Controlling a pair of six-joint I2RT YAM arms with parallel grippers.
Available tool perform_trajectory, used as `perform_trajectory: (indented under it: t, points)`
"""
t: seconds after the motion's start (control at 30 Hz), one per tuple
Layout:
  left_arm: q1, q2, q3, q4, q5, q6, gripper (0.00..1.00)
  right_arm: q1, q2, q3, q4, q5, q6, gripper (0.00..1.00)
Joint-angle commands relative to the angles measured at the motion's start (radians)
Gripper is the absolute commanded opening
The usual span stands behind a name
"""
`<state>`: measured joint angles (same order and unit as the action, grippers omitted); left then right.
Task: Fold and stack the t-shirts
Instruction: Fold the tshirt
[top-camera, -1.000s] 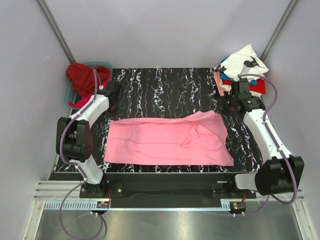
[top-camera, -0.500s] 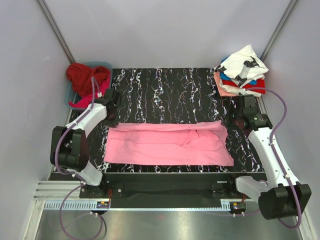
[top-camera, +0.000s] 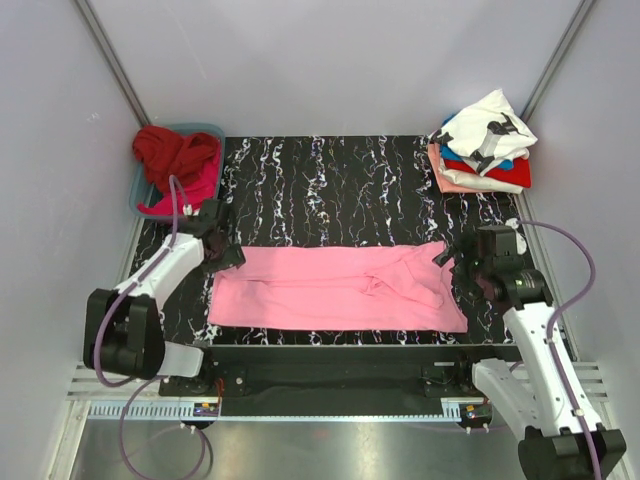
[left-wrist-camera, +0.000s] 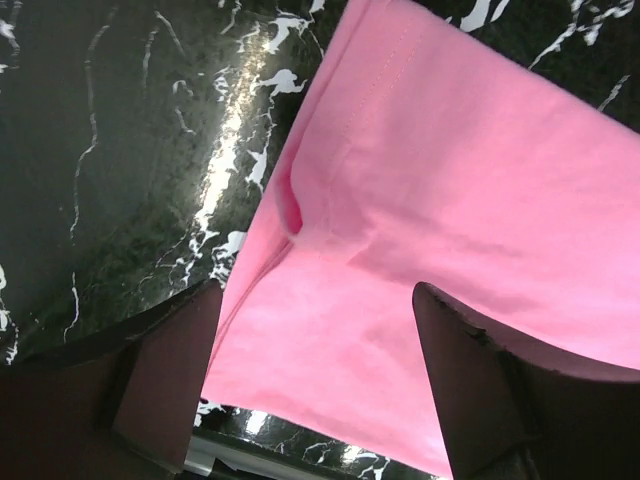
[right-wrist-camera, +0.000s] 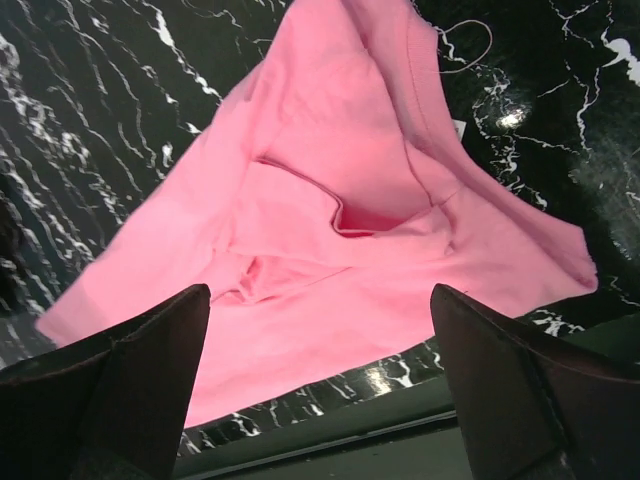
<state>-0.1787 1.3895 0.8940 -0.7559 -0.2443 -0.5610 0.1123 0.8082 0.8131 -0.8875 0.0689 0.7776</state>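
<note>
A pink t-shirt lies folded into a long band across the near part of the black marbled table. My left gripper hovers over its left end, jaws open and empty, pink cloth below them. Over the right end my right gripper is open too, with the rumpled sleeve and collar folds beneath. A pile of folded t-shirts, white with black print on top, sits at the far right corner. Dark red and magenta shirts fill a bin at the far left.
The blue bin stands on the table's far left corner. Grey walls close in the sides and back. The table's near edge runs right under the shirt's front hem.
Both grippers pulled the far edge of the pink shirt toward the near side, folding it narrower, then let go; both now stand open above the shirt's ends.
</note>
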Motion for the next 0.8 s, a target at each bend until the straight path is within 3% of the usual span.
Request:
perform_trajectory:
  t: [0.0,0.23,0.43,0.6,0.77]
  points:
    - [0.002,-0.075,-0.004,0.041,-0.041,-0.034,0.83,0.006,-0.046,-0.009,0.038,0.016,0.135,0.98]
    - [-0.01,-0.027,0.006,0.108,0.005,-0.002,0.79,0.006,0.015,-0.149,0.194,-0.196,0.175,0.93]
    - [-0.079,0.111,0.025,0.133,-0.006,-0.017,0.77,0.007,0.314,-0.224,0.462,-0.386,0.18,0.89]
    - [-0.12,0.183,0.013,0.159,0.003,-0.023,0.76,0.036,0.646,-0.095,0.533,-0.414,0.129,0.88]
    - [-0.14,0.213,-0.003,0.168,0.019,-0.014,0.74,0.047,0.961,0.168,0.489,-0.383,0.071,0.86]
